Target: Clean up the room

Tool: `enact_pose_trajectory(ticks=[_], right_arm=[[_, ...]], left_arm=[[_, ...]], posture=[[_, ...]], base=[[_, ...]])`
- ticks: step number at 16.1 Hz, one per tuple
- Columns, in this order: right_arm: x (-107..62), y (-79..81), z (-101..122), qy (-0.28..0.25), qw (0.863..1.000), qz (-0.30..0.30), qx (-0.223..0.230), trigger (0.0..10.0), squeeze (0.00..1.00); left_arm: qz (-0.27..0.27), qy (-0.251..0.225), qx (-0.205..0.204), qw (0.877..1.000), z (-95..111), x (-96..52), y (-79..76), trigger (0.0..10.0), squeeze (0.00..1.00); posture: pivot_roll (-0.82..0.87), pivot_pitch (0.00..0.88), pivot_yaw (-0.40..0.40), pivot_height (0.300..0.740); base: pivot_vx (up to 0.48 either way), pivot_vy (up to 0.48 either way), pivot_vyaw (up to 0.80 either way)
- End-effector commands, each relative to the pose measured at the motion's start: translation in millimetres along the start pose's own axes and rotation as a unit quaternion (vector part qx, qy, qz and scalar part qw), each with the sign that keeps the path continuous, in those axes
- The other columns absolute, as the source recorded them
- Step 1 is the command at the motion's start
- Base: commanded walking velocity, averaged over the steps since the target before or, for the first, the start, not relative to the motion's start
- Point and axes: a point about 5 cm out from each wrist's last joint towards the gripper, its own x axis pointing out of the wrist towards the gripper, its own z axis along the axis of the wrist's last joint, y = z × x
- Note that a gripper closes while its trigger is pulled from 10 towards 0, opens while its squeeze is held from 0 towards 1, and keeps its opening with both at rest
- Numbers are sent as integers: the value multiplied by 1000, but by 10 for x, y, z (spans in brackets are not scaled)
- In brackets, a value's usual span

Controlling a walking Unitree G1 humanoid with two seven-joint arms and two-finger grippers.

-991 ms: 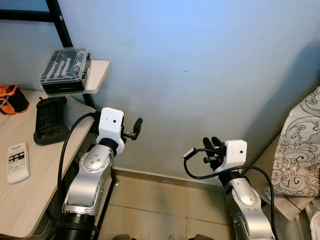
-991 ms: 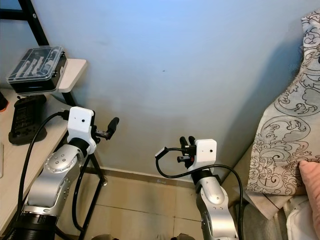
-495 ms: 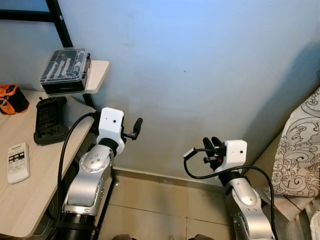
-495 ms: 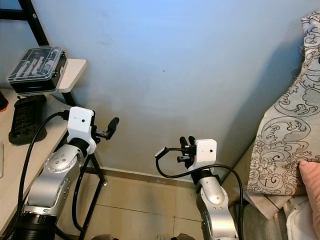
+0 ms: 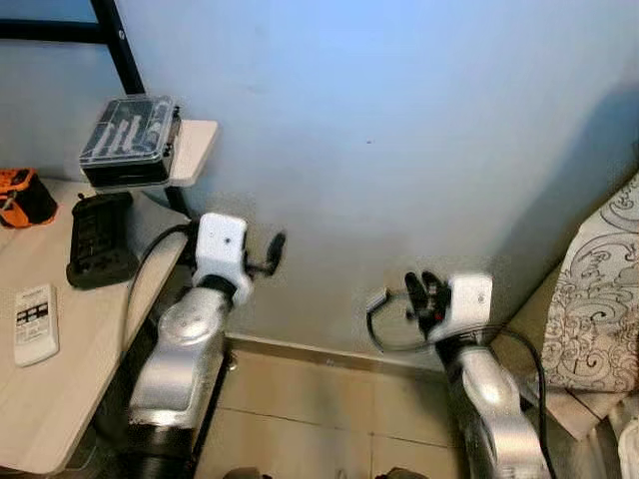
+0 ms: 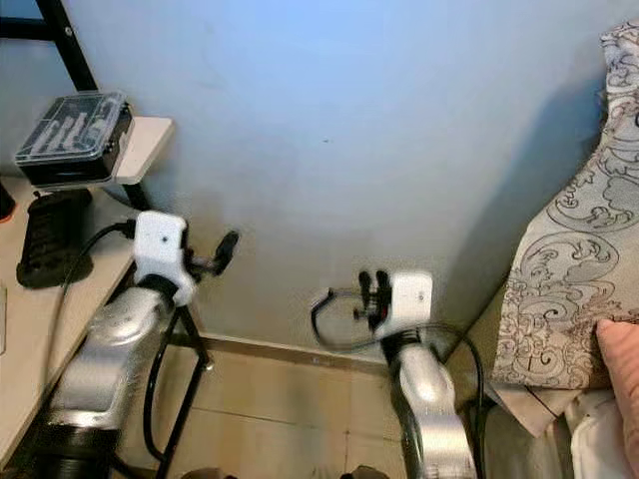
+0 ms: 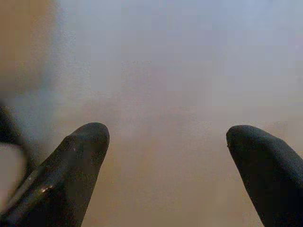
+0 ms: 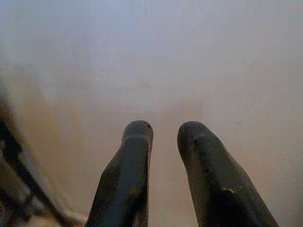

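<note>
Facing a bare blue wall [image 5: 399, 120], arms raised and blurred, nothing in either grip. Left gripper [image 7: 165, 156] at ten o'clock, fingers spread wide, released, empty. Right gripper [image 8: 163, 142] at five o'clock, fingers drawn nearly together with a thin gap, holding nothing.

Judged early in the tidying: no item picked up, no bin or container visible, everything left to do.

Nearest clutter on the desk [image 5: 60, 399] at nine o'clock: a white remote [image 5: 35, 322] close to the near edge, a black keypad device [image 5: 98, 239] beyond it, an orange-and-black tool [image 5: 22, 197] at the far left edge. Further back at eleven o'clock, a clear-lidded bit case [image 5: 130, 140] resting on a small shelf [image 5: 195, 150], with a black frame post [image 5: 118, 45] rising behind.

At three o'clock, a patterned bedcover [image 5: 599, 299] hanging down, with a person's hand [image 6: 621, 369] just at the edge.

Tiled floor [image 5: 319, 419] below, between the arms.

In the way: wall close ahead, desk leg [image 6: 185, 349] and left arm's cable [image 6: 75, 269] crowding a reach to the desk; turning left probably needed first.
</note>
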Motion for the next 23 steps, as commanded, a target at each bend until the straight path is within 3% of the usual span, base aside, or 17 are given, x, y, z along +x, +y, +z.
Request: enact_pose_trajectory(ticks=[1, 3, 5, 8, 10, 13, 16, 17, 18, 19, 21, 23], right_arm=[[30, 12, 98, -18, 1000, 0, 9, 10000, 0], [73, 9, 71, -10, 1000, -12, 21, 10000, 0], [225, 20, -135, 38, 997, -34, 61, 10000, 0], [365, 12, -281, 83, 994, -35, 69, 10000, 0], [406, -50, -481, 144, 986, -45, 64, 10000, 0], [280, -90, -866, 267, 955, -72, 105, 10000, 0], [42, -66, -1163, 355, 926, -81, 101, 10000, 0], [-88, -44, -1282, 387, 917, -68, 64, 10000, 0], [-164, -53, -1344, 403, 912, -63, 38, 10000, 0], [-316, -87, -1457, 446, 892, -70, 13, 10000, 0], [-392, -80, -1513, 470, 879, -78, 25, 10000, 0], [-393, -85, -1512, 472, 876, -90, 48, 10000, 0]], left_arm=[[-10, 3, -18, 1000, 2, 49, -35, 10000, 0], [5, 24, -51, 998, -60, 88, 12, 10000, 0], [41, 77, -102, 991, -300, 253, 174, 10000, 0], [40, 125, -108, 985, -558, 321, 203, 10000, 0], [46, 187, -115, 975, -861, 253, 209, 10000, 0], [40, 287, -110, 951, -1293, 52, 48, 10000, 0], [50, 354, -99, 929, -1600, -214, -5, 10000, 0], [51, 422, -113, 898, -1819, -457, -84, 10000, 0], [48, 462, -121, 877, -1935, -607, -139, 10000, 0], [63, 501, -145, 851, -2047, -775, -174, 10000, 0], [74, 506, -150, 846, -2074, -820, -162, 10000, 0], [67, 493, -143, 855, -2062, -794, -174, 10000, 0]], posture=[[19, 0, 4, 710], [16, 0, 4, 710], [24, 0, 0, 710], [27, 0, -5, 710], [23, 0, -12, 710], [27, 0, -29, 710], [26, 0, -31, 710], [24, 0, -31, 710], [23, 0, -32, 710], [24, 0, -39, 710], [22, 0, -44, 710], [20, 0, -43, 710]], base=[[0, 0, 0], [0, 0, 0], [0, 0, 0], [0, 0, 0], [0, 0, 0], [0, 0, 0], [0, 0, 0], [0, 0, 0], [0, 0, 0], [0, 0, 0], [0, 0, 0], [0, 0, 0]])
